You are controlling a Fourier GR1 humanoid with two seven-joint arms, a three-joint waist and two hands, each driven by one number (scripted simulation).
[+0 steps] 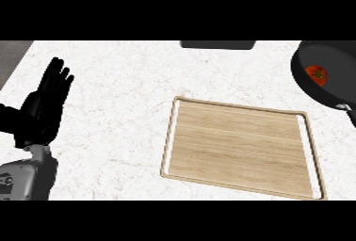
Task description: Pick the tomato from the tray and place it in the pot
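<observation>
The left hand shows at the left edge of the head view, held upright above its grey forearm. Its fingers are straight and slightly apart, pointing away from the robot, and they hold nothing. The right hand does not show at all.

The tomato is far to the right of the fingers, at about their height in the view. It is small, red with a green top, and it lies inside the dark pot against the black bottom. The pot stands at the upper right corner of the white marbled surface and is partly cut off by the view's edge. A short metal joint and a dark handle leave its near rim toward the right edge.

Between the fingers and the pot, a little nearer to the robot than the fingertips, lies the wooden tray — a pale rectangular board with a raised rim, turned slightly askew. Nothing lies on it. It is well apart from the hand and just short of the pot's near rim, not touching it as far as the view shows.

Beyond the tray, at the far edge of the surface, a flat dark object is cut off by the view — what it is cannot be told.
</observation>
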